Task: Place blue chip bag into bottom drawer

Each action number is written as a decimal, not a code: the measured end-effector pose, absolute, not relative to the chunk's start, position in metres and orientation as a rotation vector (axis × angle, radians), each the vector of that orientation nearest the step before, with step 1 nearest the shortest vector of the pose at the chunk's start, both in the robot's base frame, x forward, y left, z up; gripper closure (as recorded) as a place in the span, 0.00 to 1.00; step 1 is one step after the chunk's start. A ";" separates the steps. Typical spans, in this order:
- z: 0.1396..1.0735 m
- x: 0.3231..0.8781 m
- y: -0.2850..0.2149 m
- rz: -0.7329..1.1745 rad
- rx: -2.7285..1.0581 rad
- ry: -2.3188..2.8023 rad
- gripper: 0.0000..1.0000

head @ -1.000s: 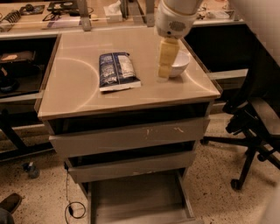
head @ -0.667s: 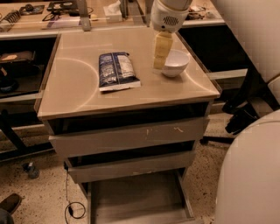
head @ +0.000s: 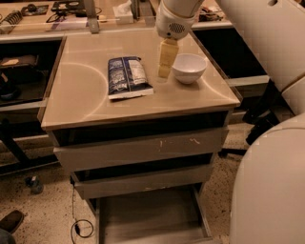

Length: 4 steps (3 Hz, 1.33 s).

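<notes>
The hand is seen hanging from the white arm, pointed down over the back right part of the tabletop. It is placed between the blue chip bag and a white bowl, just beside the bowl's left rim. Whether the hand is apart or together cannot be told from this angle, and nothing is seen held in it.

The blue chip bag is laid flat on the tabletop near its middle, left of the hand and apart from it, with its white label panel turned upward.

Below the tabletop three drawers are stacked. The top drawer is marked with scuffs on its front, and the middle drawer is plain. The bottom drawer is pulled out toward the camera, and its flat floor is shown bare. A black cable is coiled on the speckled floor to its left.
</notes>
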<state>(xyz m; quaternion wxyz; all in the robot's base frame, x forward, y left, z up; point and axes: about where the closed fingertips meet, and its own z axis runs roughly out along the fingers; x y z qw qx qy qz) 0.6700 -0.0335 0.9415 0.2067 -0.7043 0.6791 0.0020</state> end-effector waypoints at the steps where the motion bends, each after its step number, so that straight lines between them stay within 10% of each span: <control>1: 0.927 0.687 0.005 0.068 -2.011 1.812 0.00; 4: 0.886 0.722 0.057 0.186 -2.081 1.741 0.00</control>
